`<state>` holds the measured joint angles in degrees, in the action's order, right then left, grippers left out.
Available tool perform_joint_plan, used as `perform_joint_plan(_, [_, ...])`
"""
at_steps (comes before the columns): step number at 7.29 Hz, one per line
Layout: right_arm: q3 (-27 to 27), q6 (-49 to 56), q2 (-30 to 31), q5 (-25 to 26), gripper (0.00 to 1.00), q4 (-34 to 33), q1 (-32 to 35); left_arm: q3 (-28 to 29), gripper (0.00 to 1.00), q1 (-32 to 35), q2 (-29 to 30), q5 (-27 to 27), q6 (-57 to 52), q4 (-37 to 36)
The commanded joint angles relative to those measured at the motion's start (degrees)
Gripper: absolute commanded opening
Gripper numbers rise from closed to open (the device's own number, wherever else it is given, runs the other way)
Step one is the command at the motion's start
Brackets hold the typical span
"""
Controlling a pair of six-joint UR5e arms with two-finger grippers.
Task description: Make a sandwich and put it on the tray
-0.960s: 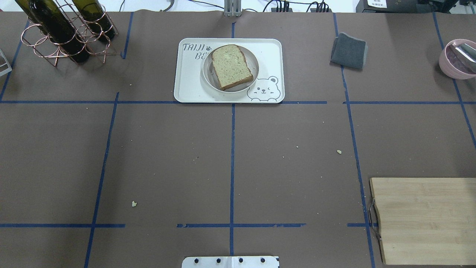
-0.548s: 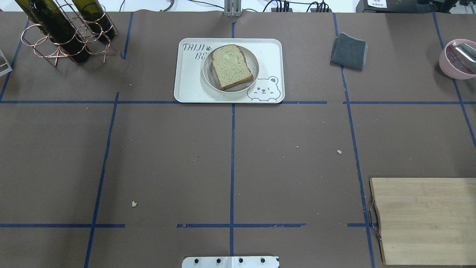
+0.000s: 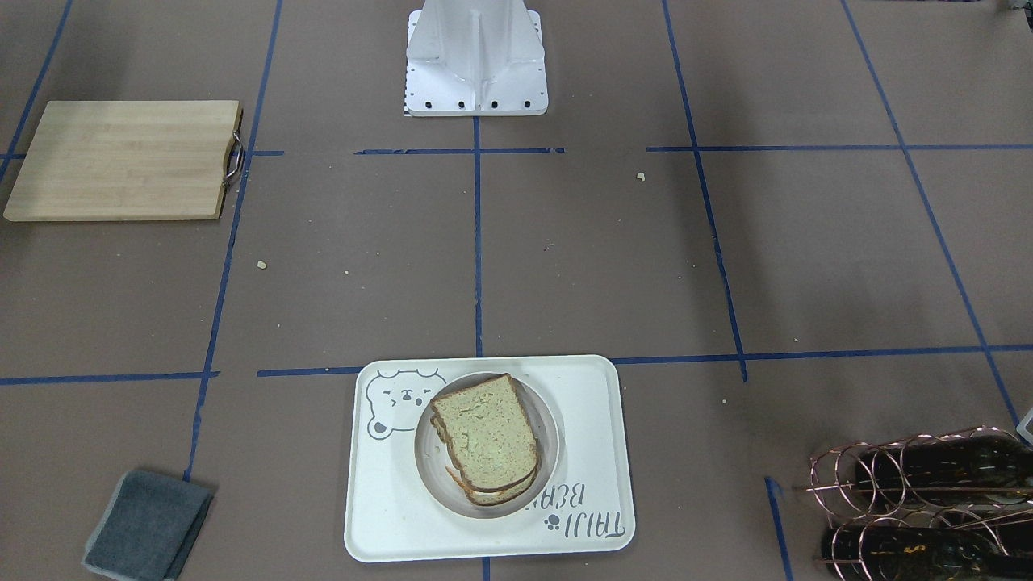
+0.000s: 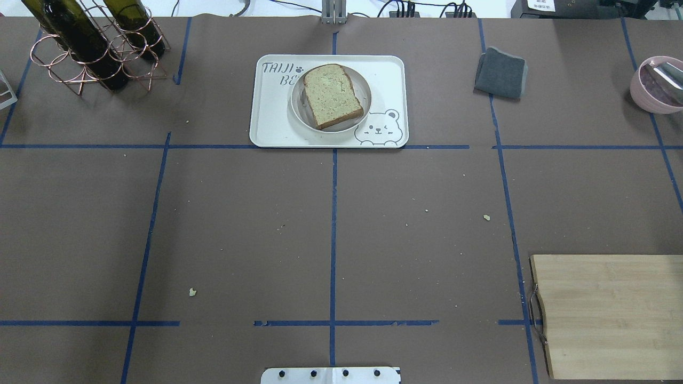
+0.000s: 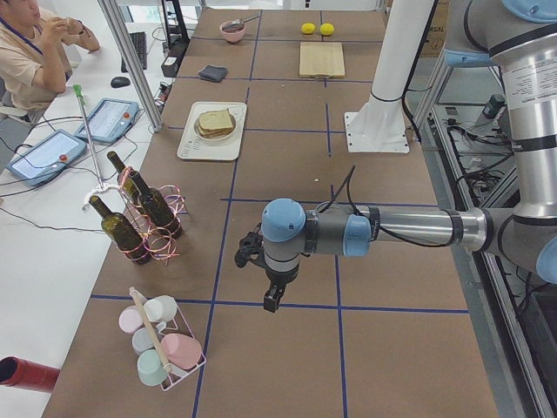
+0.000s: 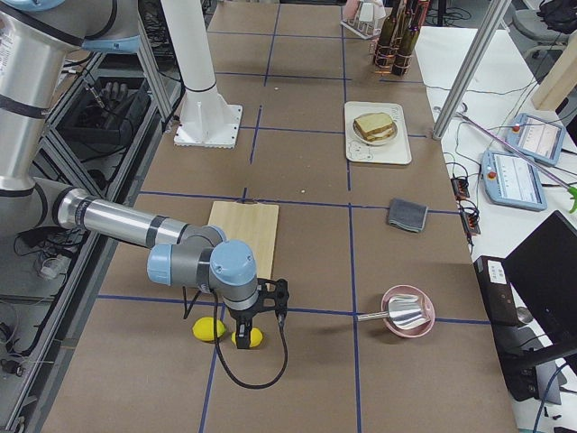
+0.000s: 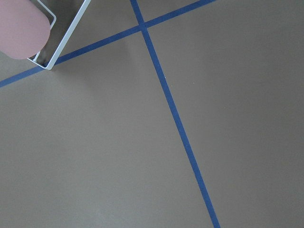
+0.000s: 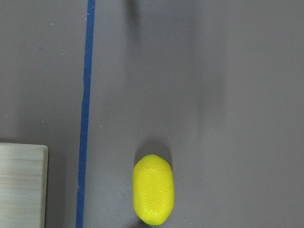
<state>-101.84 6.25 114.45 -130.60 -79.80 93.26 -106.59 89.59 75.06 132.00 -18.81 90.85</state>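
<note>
Left gripper (image 5: 271,301): seen only in the exterior left view, at lower centre of the frame, pointing down above the brown table (image 5: 287,131). Whether it is released or clenched cannot be told. Its wrist camera shows bare table crossed by blue tape (image 7: 176,121), with a pink cup (image 7: 21,28) in a white wire rack (image 7: 66,40) at the upper left corner.

Right gripper (image 6: 261,316): seen only in the exterior right view, at lower left of the frame, pointing down. Its state cannot be told either. Two lemons lie just beside it; one lemon (image 8: 153,195) fills the lower centre of its wrist view, and a corner of the cutting board (image 8: 21,185) sits at lower left.

Sandwich (image 4: 332,96): two bread slices stacked in a round bowl (image 4: 299,113), which stands on the tray (image 4: 272,120). In the overhead view the tray lies at upper centre, its near edge along a blue tape line. In the front-facing view it lies at bottom centre. Neither gripper appears in these two views.

Position relative to the grippers: in the exterior left view the sandwich is in the upper left, well apart from the left gripper. In the exterior right view it is in the upper right, well apart from the right gripper.

Other items, overhead view: bottles (image 4: 80,42) in a copper wire holder at upper left, a folded grey cloth (image 4: 500,72) at upper right, a pink bowl (image 4: 653,85) at the right edge.
</note>
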Motion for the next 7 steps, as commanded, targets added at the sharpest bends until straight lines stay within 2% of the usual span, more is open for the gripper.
perform_joint_plan(1, [0.6, -0.2, 0.2, -3.9, 1.0, 0.2, 0.1, 0.1, 1.0, 0.1, 0.0, 0.1, 0.1, 0.0])
perform_joint_plan(3, [0.0, -0.1, 0.2, -4.5, 1.0, 0.2, 0.0, 0.0, 1.0, 0.1, -0.1, 0.1, 0.2, 0.0])
perform_joint_plan(4, [-1.5, -0.3, -0.1, -7.2, 1.0, -0.5, 0.1, 0.0, 1.0, 0.1, -0.1, 0.1, 0.2, 0.0])
perform_joint_plan(5, [-2.7, -0.7, -0.2, -7.4, 1.0, -0.9, 0.0, 0.1, 1.0, 0.1, -0.1, 0.1, 0.2, 0.0])
perform_joint_plan(7, [-6.2, -0.8, -1.7, -4.6, 1.0, -8.8, -1.7, 0.0, 1.0, 0.1, -0.2, 0.1, 0.2, 0.0])
